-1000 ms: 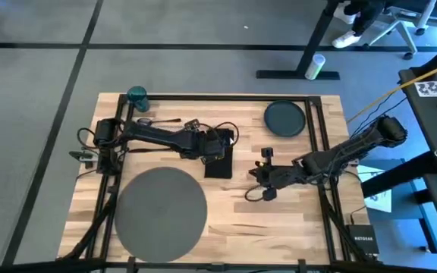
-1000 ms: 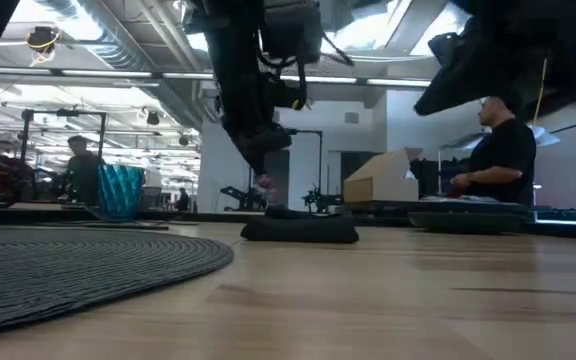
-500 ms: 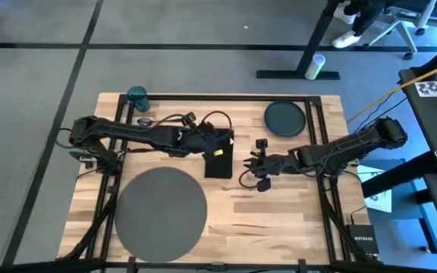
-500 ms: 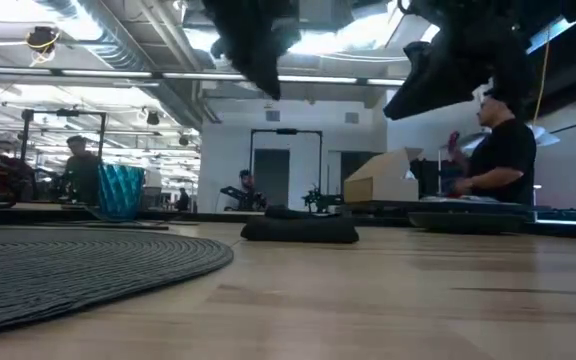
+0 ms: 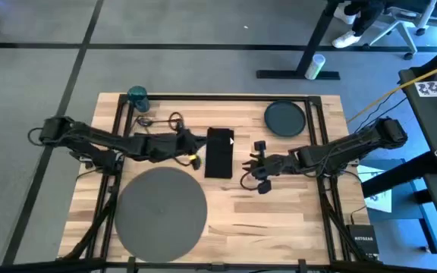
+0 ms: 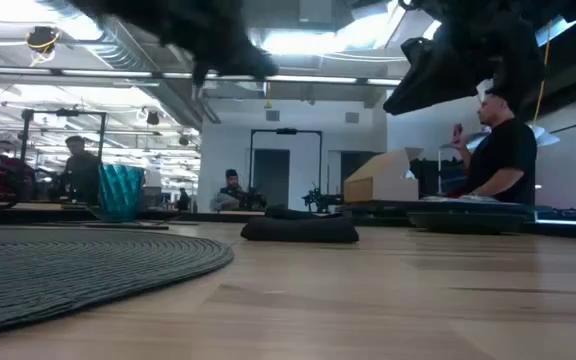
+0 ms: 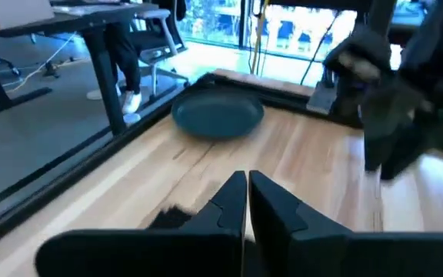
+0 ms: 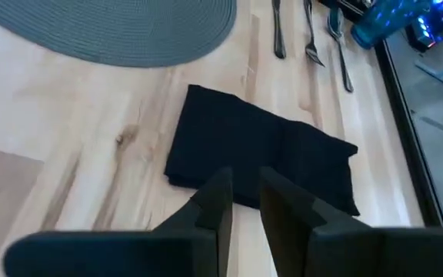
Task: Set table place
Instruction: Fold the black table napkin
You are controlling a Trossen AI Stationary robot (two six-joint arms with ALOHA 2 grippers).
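The black napkin (image 5: 219, 152) lies flat on the table (image 5: 279, 220), right of the fork and spoon (image 5: 152, 121). The teal cup (image 5: 136, 95) stands at the far left. A dark plate (image 5: 284, 118) sits at the far right, and the grey mat (image 5: 160, 208) lies near the front left. My left gripper (image 5: 199, 150) hovers shut just left of the napkin, above the table. My right gripper (image 5: 246, 173) hovers right of the napkin with a narrow gap between its fingers (image 8: 220, 201), pointing at the napkin (image 8: 264, 158).
Black frame rails (image 5: 315, 136) run along the table's edges. Bare wood lies between the mat and the right rail. Beyond the table a person (image 6: 503, 150) stands at a desk with a cardboard box (image 6: 380, 180).
My left gripper has risen and drawn back from above the napkin toward the table's left edge, leaving the whole napkin in sight. My right gripper has moved a little toward the napkin and the far edge. The napkin lies where it was.
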